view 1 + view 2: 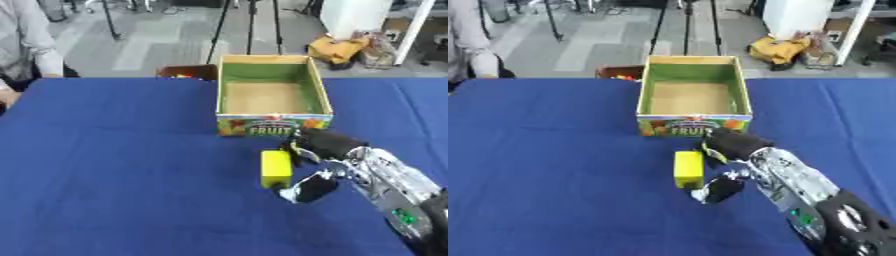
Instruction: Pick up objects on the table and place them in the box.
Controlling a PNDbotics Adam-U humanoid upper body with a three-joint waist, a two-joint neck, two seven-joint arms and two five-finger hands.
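A yellow rectangular block (276, 168) stands on the blue table just in front of the fruit box (274, 124). The box is open, green inside with a bare cardboard floor, and I see nothing in it. My right hand (317, 165) comes in from the lower right and sits against the block's right side, fingers near its top edge and thumb by its lower end. Its fingers are wide open beside the block. My left hand does not show in either view.
A dark brown container (186, 72) with red and yellow things stands behind the box's left corner, at the table's far edge. Blue cloth (114, 165) covers the table. A person's sleeve shows at the far left edge.
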